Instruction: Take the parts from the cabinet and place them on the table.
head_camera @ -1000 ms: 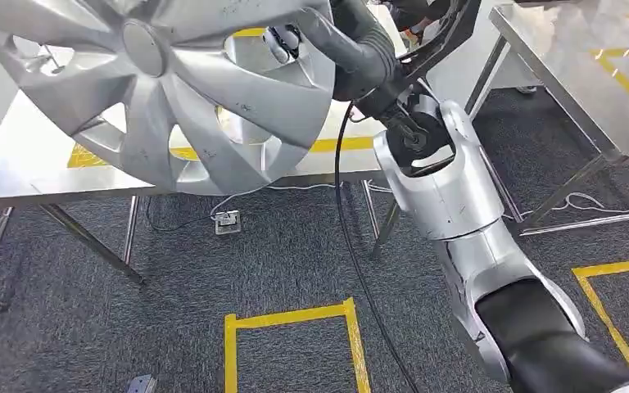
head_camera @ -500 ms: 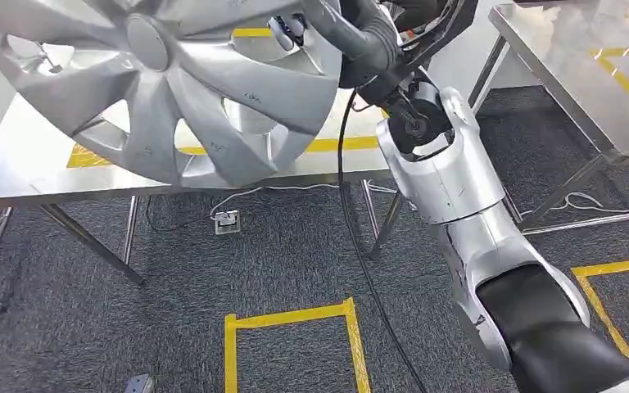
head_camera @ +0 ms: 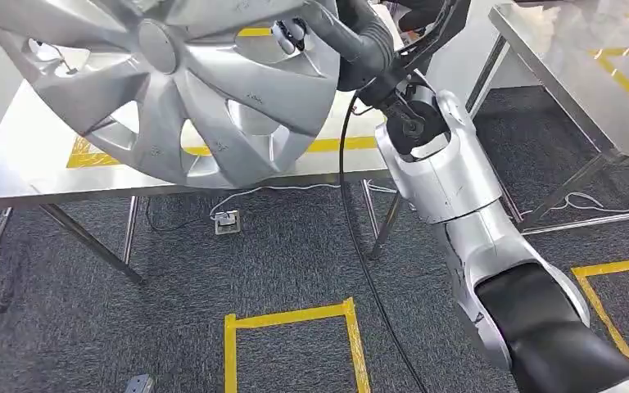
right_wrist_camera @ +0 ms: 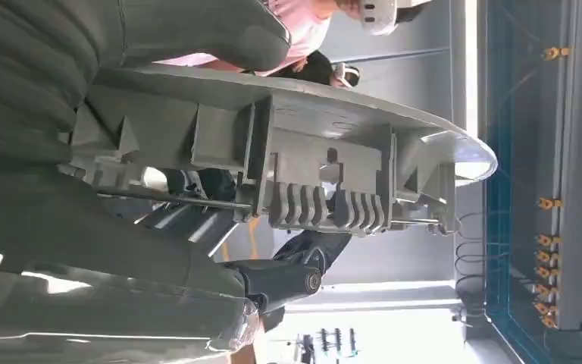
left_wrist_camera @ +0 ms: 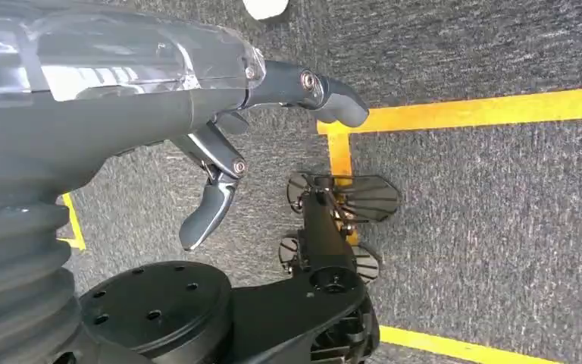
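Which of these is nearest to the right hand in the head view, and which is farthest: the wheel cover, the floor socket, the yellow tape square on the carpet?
1. Wheel cover: held in the right hand, at its left.
2. Floor socket: on the carpet under the table edge.
3. Yellow tape square: lowest on the carpet, closest to the robot.

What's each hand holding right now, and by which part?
The right hand holds the silver wheel cover by its rim edge, thumb on one face, fingers on the other. The left hand holds nothing.
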